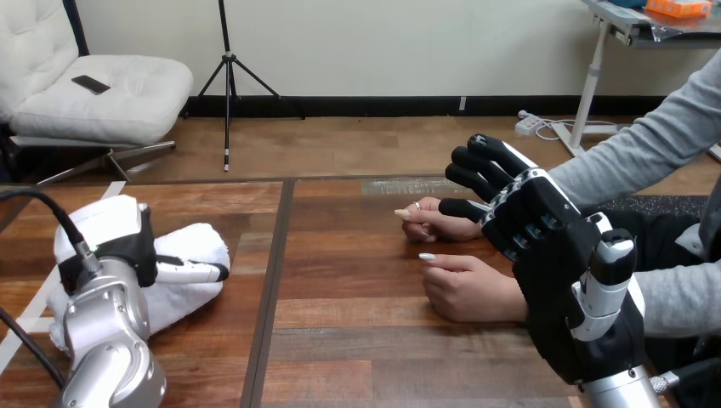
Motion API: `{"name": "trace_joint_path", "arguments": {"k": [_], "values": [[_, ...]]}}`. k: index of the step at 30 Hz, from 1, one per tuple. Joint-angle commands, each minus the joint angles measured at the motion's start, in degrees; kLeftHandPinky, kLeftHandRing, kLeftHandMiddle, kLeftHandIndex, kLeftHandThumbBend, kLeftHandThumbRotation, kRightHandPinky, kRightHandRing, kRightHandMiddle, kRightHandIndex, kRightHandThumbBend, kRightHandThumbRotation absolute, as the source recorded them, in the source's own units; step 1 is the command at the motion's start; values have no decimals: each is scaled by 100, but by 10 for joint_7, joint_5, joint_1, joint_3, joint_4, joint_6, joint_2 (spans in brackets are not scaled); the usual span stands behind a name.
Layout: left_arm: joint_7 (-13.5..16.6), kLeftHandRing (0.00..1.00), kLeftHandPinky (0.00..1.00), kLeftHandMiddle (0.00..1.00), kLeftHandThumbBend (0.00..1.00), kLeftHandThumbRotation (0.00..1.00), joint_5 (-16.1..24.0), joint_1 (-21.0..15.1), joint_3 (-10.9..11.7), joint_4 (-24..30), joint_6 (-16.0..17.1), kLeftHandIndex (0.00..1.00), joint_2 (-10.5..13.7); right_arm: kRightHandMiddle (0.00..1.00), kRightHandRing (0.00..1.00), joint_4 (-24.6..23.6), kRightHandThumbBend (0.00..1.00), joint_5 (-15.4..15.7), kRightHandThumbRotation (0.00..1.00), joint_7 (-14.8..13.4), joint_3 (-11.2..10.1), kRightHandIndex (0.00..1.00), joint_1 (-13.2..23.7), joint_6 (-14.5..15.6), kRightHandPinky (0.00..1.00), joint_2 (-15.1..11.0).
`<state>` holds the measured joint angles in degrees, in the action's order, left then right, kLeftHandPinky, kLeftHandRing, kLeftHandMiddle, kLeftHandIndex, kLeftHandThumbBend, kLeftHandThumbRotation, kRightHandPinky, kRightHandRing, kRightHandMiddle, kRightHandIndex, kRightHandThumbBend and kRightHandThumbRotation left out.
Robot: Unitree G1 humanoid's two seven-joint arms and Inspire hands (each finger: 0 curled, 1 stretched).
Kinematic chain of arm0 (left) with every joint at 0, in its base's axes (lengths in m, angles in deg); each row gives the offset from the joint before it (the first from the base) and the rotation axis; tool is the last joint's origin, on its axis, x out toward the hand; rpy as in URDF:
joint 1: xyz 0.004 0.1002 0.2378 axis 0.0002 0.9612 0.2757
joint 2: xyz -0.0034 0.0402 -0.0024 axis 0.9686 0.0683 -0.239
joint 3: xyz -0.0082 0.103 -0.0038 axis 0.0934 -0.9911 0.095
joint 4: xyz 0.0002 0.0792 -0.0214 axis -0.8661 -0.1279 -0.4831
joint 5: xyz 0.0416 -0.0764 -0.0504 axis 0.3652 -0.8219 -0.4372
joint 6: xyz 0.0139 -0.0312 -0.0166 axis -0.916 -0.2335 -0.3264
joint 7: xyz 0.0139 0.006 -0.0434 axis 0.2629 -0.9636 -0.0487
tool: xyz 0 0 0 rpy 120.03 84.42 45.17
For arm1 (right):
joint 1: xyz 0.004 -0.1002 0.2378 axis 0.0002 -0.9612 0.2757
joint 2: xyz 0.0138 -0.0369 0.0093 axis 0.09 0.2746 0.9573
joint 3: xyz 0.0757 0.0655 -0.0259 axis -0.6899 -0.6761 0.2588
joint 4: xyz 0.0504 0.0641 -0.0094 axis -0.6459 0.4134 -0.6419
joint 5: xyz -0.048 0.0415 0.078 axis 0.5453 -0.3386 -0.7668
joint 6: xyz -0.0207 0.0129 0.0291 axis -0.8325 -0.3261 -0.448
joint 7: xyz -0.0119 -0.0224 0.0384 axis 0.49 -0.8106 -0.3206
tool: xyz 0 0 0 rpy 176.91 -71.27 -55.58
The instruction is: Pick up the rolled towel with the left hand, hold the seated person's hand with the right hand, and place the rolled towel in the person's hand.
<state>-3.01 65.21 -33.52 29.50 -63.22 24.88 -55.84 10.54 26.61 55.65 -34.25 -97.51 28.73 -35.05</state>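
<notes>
The left hand [127,246] is black, with a rounded white shell on its back. It ends the left forearm [106,340], made of smooth, bulbous silver segments. The right hand [544,229] is black too. Its fingers [493,153] are jointed, with white strips along them, and a grey-white shell tipped in black sits near the silver right forearm [625,393].

Bright, even indoor light falls from above, leaving a pale glare on the wooden table [400,187] near its far edge, soft highlights on the silver left forearm [106,340] and faint shadows beneath the person's hands [468,289].
</notes>
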Motion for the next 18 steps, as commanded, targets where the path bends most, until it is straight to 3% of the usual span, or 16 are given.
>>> {"name": "trace_joint_path", "arguments": {"k": [1,18], "values": [[20,96,94,96,100,61,11,-24,-9,-13,-3,92,-5,86,87,-20,100,-9,100,-1,-3,85,22,-7,77,0],[37,99,98,98,99,55,12,-24,-25,-33,-14,95,-8,86,87,-22,100,-13,100,0,-4,85,19,-8,77,-2]]}}
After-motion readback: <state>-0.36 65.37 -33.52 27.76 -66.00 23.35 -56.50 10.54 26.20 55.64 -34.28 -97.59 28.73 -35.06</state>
